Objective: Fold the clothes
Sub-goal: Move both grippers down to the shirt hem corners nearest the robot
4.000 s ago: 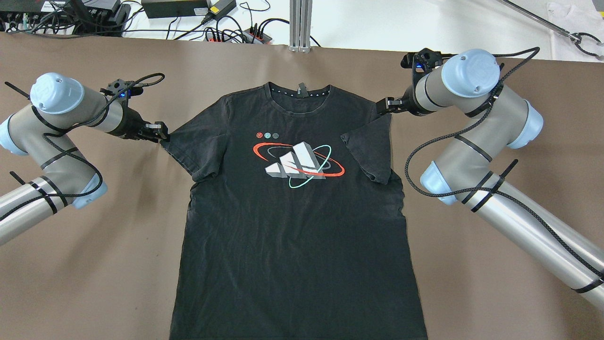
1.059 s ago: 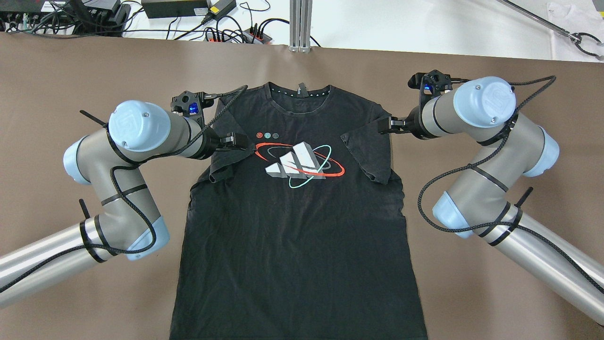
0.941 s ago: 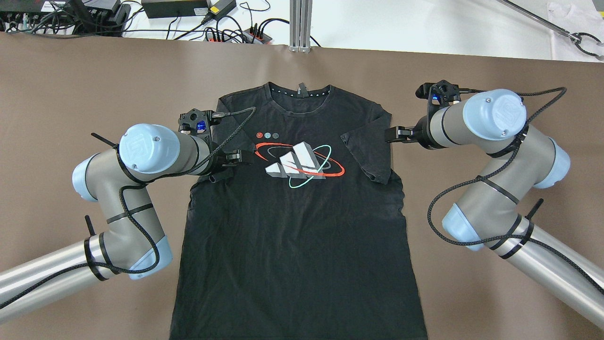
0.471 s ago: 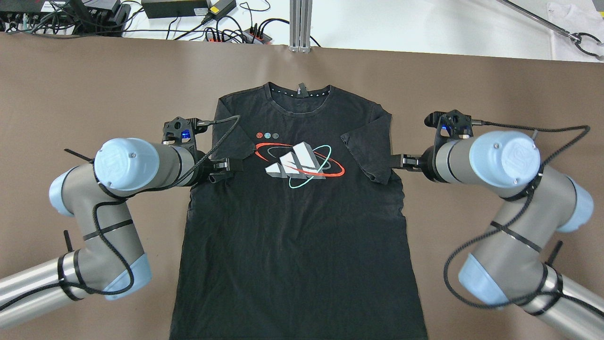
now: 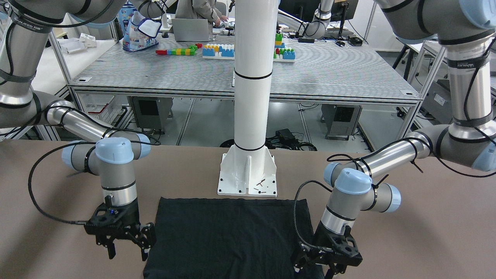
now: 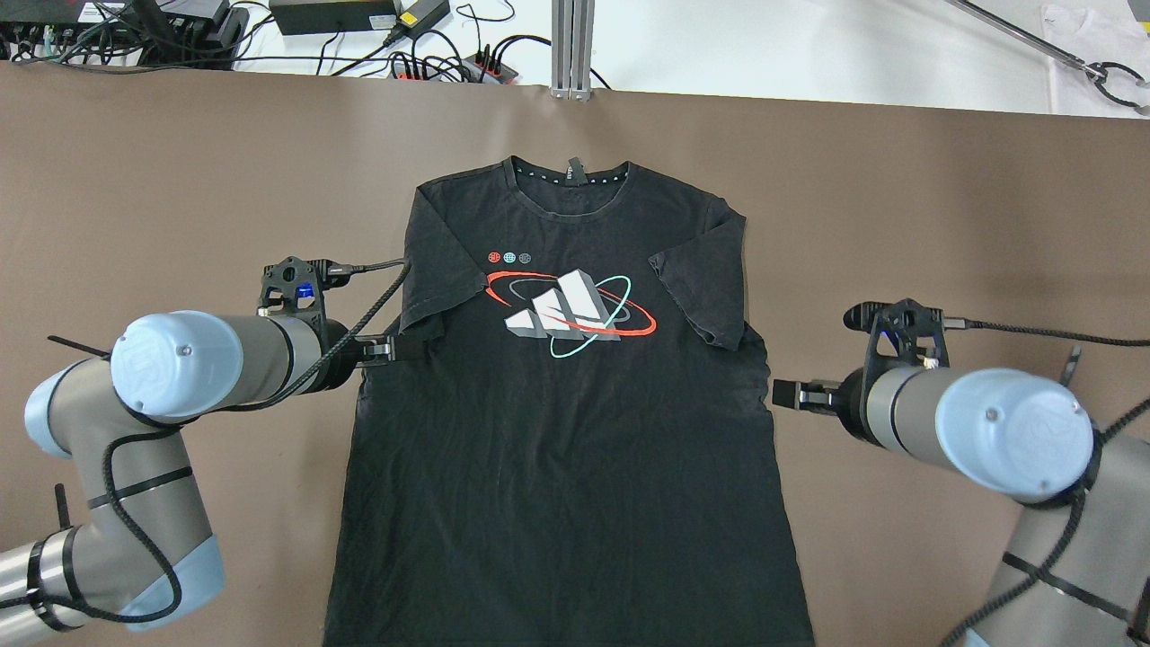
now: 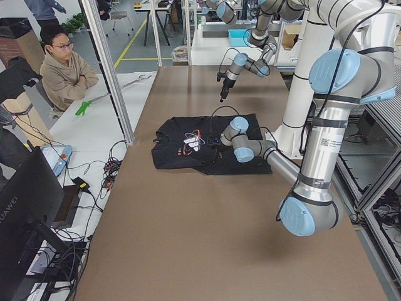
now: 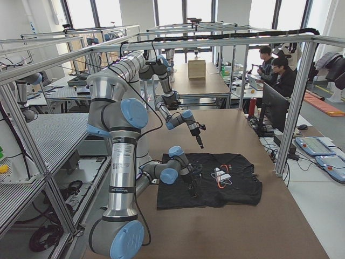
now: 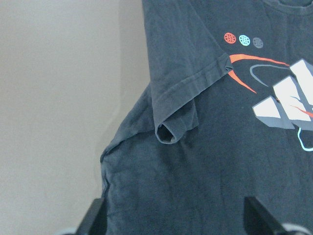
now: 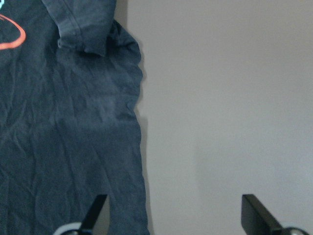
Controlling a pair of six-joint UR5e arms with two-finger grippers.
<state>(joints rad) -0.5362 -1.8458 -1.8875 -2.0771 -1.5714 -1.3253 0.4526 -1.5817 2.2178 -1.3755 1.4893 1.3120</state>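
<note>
A black T-shirt (image 6: 557,431) with a white, red and teal logo lies flat and face up on the brown table. Its left sleeve (image 6: 436,279) and right sleeve (image 6: 705,288) are both folded in over the chest. My left gripper (image 6: 400,346) is open and empty at the shirt's left side edge, just below the folded sleeve (image 9: 171,117). My right gripper (image 6: 789,394) is open and empty just outside the shirt's right side edge (image 10: 139,147). In the front-facing view the shirt's hem (image 5: 228,232) lies between the right gripper (image 5: 128,252) and the left gripper (image 5: 319,267).
The brown table cover (image 6: 162,180) stretches wide on both sides of the shirt. Cables and power bricks (image 6: 359,22) lie beyond the far edge. The robot's white column base (image 5: 248,174) stands behind the hem. People sit past the table's far side (image 7: 62,63).
My left gripper carried the left sleeve in over the chest and let it go. Both grippers then drew back toward the robot along the shirt's sides.
</note>
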